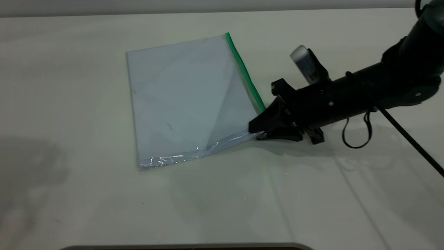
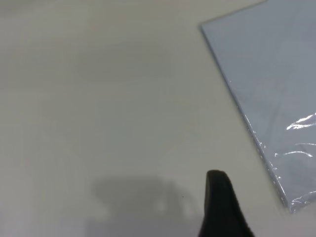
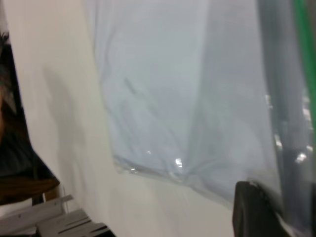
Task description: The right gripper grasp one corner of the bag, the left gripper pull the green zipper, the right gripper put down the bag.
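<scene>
The bag (image 1: 180, 100) is a clear pouch with a pale bluish sheet inside, lying on the white table. The green zipper (image 1: 244, 71) runs along its right edge. My right gripper (image 1: 257, 130) is shut on the corner of the bag (image 1: 261, 111) at the near end of the green strip, and that corner is raised a little, creasing the plastic. In the right wrist view the bag (image 3: 173, 89) and green zipper (image 3: 306, 59) drape over one black finger (image 3: 252, 212). In the left wrist view one left finger (image 2: 219, 202) hovers over bare table beside the bag's (image 2: 276, 84) plain edge.
The right arm's black cable (image 1: 357, 135) loops down to the table behind the gripper. A dark edge (image 1: 187, 247) lies along the table's front. Metal frame parts (image 3: 59, 217) show past the table's edge in the right wrist view.
</scene>
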